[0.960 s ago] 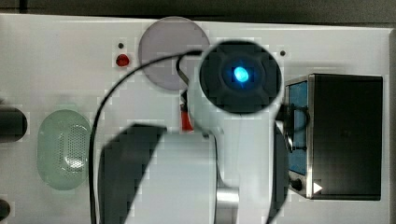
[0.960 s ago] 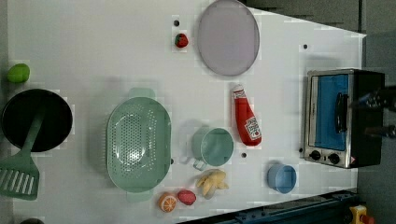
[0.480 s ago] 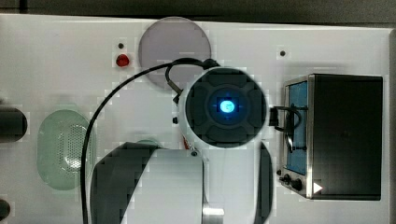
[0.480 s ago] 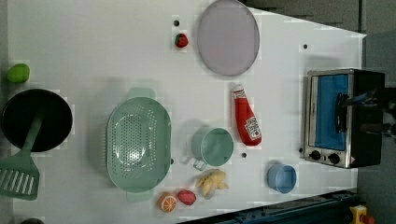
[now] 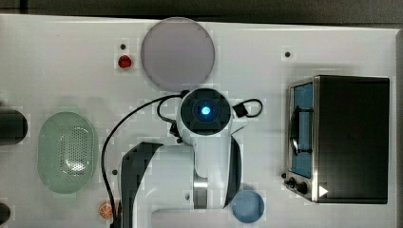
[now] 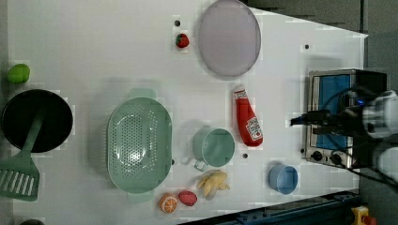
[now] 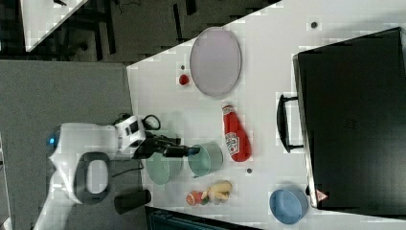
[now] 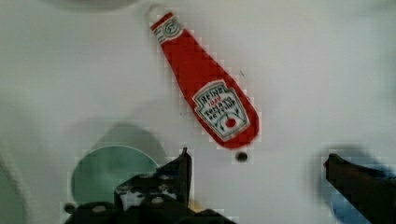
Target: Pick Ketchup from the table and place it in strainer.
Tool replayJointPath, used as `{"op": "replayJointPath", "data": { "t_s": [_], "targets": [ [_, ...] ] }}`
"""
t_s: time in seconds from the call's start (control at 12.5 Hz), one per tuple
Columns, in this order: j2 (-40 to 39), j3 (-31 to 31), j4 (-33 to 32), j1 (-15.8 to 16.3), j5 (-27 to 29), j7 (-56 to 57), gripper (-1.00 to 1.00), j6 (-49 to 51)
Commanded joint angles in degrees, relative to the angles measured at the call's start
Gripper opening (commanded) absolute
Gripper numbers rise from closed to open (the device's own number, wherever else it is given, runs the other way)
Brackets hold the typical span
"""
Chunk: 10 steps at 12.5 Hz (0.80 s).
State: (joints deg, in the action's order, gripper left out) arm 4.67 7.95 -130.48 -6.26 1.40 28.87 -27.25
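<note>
The gripper [image 8: 257,163] is wide open and holds nothing. The Ketchup [image 8: 210,88] lies flat just ahead; go straight down and pinch its fat middle.

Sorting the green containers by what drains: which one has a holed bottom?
The strainer, the pale mint oval basket with a wide rim. The round teal cup beside it is smaller, with a solid bottom.

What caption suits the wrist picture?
Open gripper above a red plastic ketchup bottle lying on the white table.
</note>
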Motion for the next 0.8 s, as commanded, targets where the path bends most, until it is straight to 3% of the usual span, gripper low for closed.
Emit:
{"op": "replayJointPath", "data": {
  "t_s": [0.08,0.4,0.8],
  "targets": [
    [-0.32,1.34,-3.29,-0.05,0.17,19.73,1.00,-7.77],
    [-6.37,1.36,-8.18,-0.06,0.09,24.95,1.00,-18.92],
    [-15.15,1.20,-8.23,-0.08,0.09,24.68,1.00,-24.78]
  ]
}}
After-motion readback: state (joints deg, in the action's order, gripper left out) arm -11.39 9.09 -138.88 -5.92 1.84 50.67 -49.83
